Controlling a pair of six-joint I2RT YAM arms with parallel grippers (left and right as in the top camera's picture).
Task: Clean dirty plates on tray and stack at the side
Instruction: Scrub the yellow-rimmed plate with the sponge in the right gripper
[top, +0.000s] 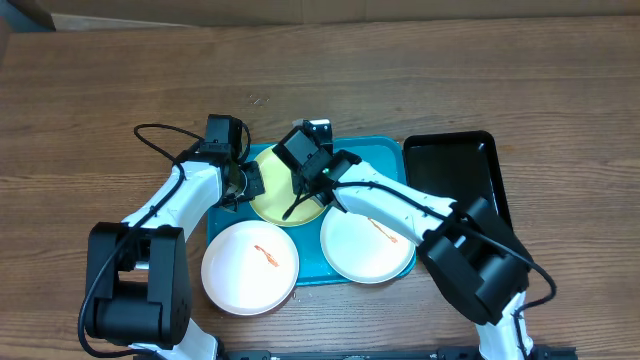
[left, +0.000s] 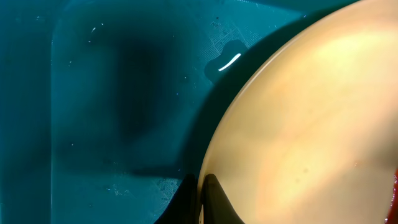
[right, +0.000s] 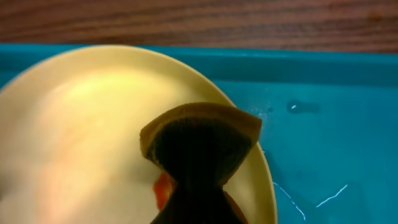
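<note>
Inspecting the wiping step on the yellow plate (top: 272, 200), lying at the rear left of the turquoise tray (top: 385, 152). Pinching that plate's left rim with the left gripper (left: 202, 186), jaws closed on the inner and outer sides of the edge, apparently steadying it. Clamping a brown sponge (right: 199, 140) in the right gripper (top: 303, 185), jaws closed on its narrow end, with the fanned end resting over the plate's right half. Noting an orange-red smear (right: 163, 190) just behind the sponge, on the wrist side, so judging a short pull back toward the right arm (the nearer one for this) as the likely next stroke. Finding no long axis on a round plate. Observing two white plates (top: 250, 268) (top: 365, 245) in front, both smeared, the left one overhanging the tray. Marking a black tray (top: 455, 170) at the right and bare wooden table (top: 120, 80) to the left for stacking.
</note>
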